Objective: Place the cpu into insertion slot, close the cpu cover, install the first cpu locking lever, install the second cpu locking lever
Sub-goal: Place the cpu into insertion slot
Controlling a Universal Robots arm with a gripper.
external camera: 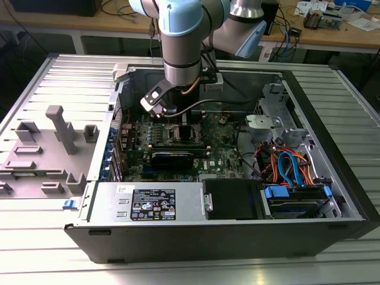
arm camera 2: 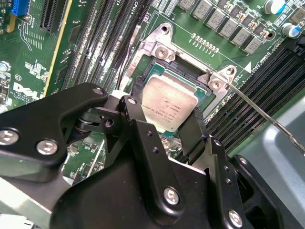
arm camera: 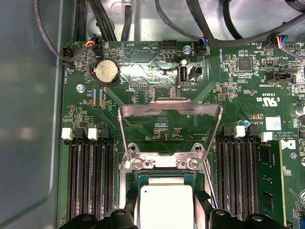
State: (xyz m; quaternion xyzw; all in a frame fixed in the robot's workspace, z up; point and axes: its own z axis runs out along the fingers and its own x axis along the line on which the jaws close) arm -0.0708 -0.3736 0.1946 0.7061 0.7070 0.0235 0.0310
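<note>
Inside the computer case (external camera: 196, 246), my gripper (arm camera 2: 167, 112) is pinching the cpu (arm camera 2: 169, 101) at the insertion slot (arm camera 2: 183, 65), cpu cover (arm camera: 170, 107) raised.

- A ribbed aluminium table (external camera: 47, 261) spans the foreground, pale under even indoor light.
- A wooden workbench (external camera: 356, 37) on white legs (external camera: 77, 41) runs along the back, strewn with cables (external camera: 119, 8).
- Dark floor (external camera: 24, 41) shows beneath the bench.

The small square silvery-grey cpu (arm camera 2: 169, 102) has a smooth satin metal top. The thin silvery window-framed cpu cover (arm camera: 170, 110) is shiny bare metal. The green motherboard (arm camera: 228, 81) is glossy, and the black gripper (arm camera 2: 167, 107) looks matt.
</note>
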